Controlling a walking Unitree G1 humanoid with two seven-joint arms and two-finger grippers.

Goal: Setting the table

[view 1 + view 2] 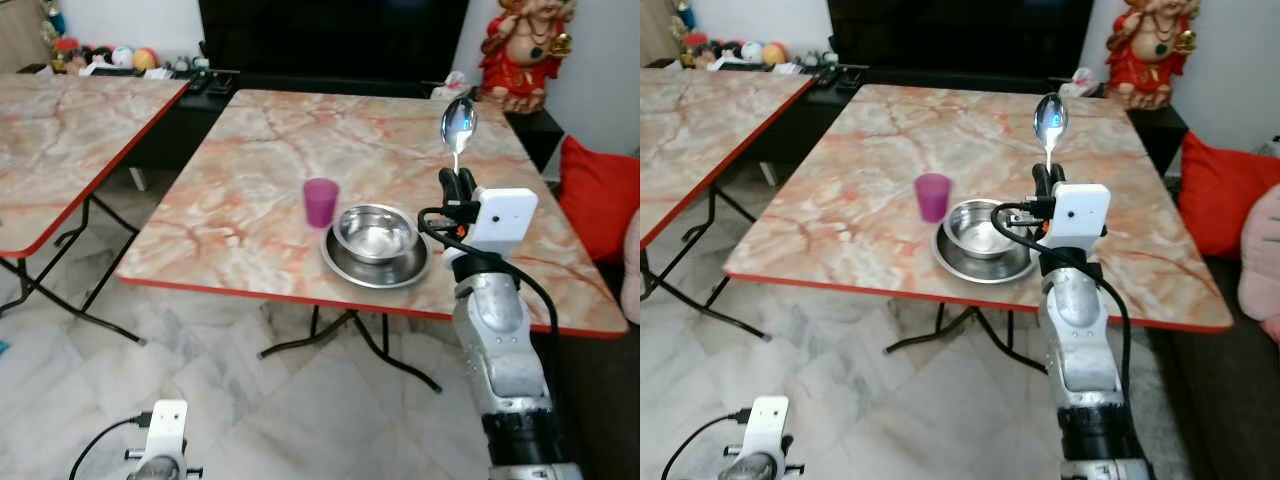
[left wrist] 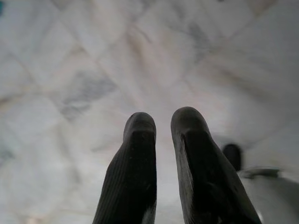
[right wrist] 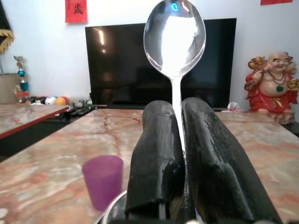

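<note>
A marble-patterned table (image 1: 300, 160) with a red edge carries a steel bowl (image 1: 375, 232) sitting in a steel plate (image 1: 345, 262), with a purple cup (image 1: 321, 202) just left of them. My right gripper (image 1: 457, 183) is raised over the table's near right part, just right of the bowl, and is shut on a metal spoon (image 1: 459, 126) that stands upright, bowl end up (image 3: 174, 37). Low at the left, my left gripper (image 2: 162, 128) hangs over the floor with its fingers nearly together and nothing between them.
A second marble table (image 1: 60, 140) stands at the left. Behind are a dark TV (image 1: 330, 40), a red statue (image 1: 525, 50) and a low shelf with small items. A red cushion (image 1: 598, 195) lies at the right. The floor is pale marble tile (image 1: 250, 400).
</note>
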